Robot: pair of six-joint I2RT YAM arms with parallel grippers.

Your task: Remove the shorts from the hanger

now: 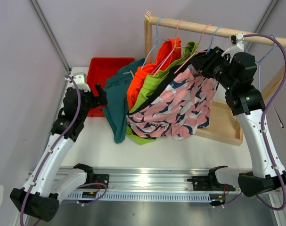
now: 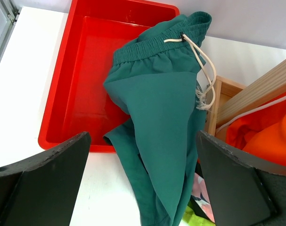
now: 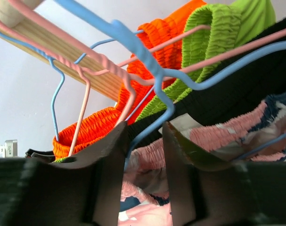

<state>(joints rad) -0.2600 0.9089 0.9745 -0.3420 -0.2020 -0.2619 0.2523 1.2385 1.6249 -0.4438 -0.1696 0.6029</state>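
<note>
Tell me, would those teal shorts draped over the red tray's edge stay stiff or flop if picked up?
Probably floppy: the teal shorts sag in soft folds over the red tray rim. Likely light, since the thin fabric creases easily. The loose drawstring would probably dangle and might snag.

Pale lilac walls (image 1: 100,23), white tabletop (image 1: 180,150), wooden clothes rail (image 1: 168,22), even light

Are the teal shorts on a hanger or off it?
Off. The teal shorts lie crumpled, waistband over the red tray, the rest on the table; no hanger shows in them.
</note>
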